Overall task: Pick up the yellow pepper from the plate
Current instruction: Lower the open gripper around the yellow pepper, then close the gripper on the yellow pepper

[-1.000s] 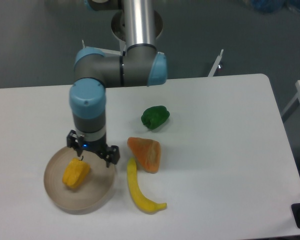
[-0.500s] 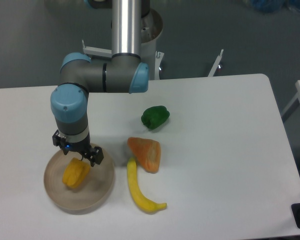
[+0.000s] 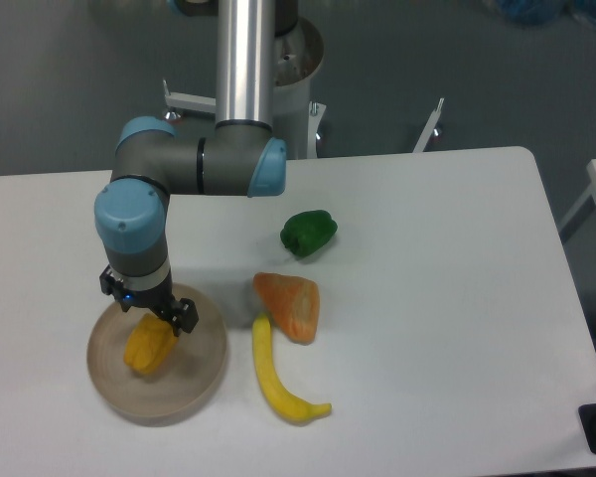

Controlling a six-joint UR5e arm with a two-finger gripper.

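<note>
The yellow pepper [image 3: 148, 348] lies on the left half of the round beige plate [image 3: 194, 383], near the table's front left. My gripper [image 3: 149, 316] points straight down right over the pepper's upper end, its dark body covering that end. The fingers are still above the pepper, but the arm's wrist hides the fingertips, so how far apart they stand does not show. The pepper rests on the plate.
A green pepper [image 3: 308, 232] sits mid-table. An orange wedge-shaped piece [image 3: 288, 304] lies just right of the plate, and a long curved yellow piece [image 3: 276, 379] lies below it, close to the plate's right rim. A white table edge runs along the right.
The arm has swung left and the gripper has moved from the plate's upper right rim to directly over the yellow pepper and come down closer to it.
</note>
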